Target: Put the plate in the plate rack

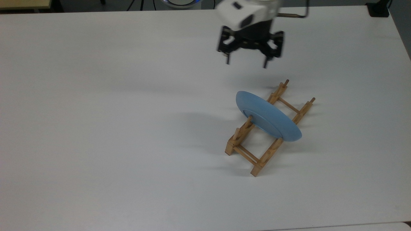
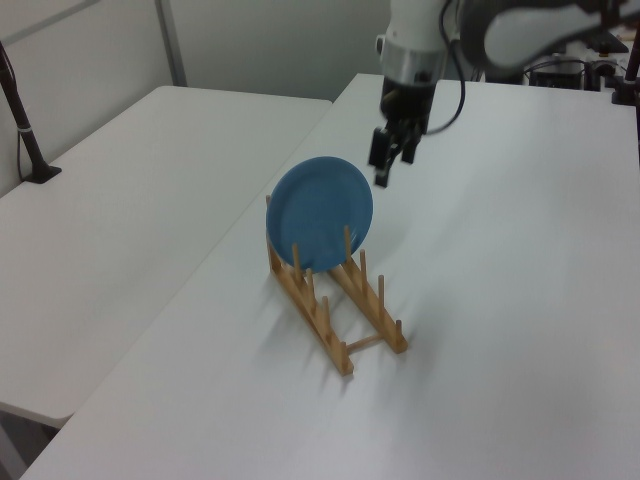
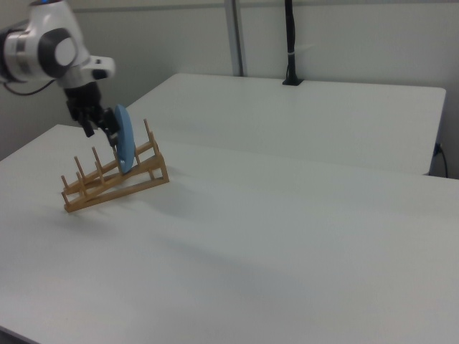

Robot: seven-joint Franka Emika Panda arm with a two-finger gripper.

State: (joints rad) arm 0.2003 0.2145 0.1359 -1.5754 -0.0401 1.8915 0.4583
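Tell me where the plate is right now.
The plate stands on edge between the pegs of the plate rack, right of centre in the top view; the open gripper hangs apart above it.
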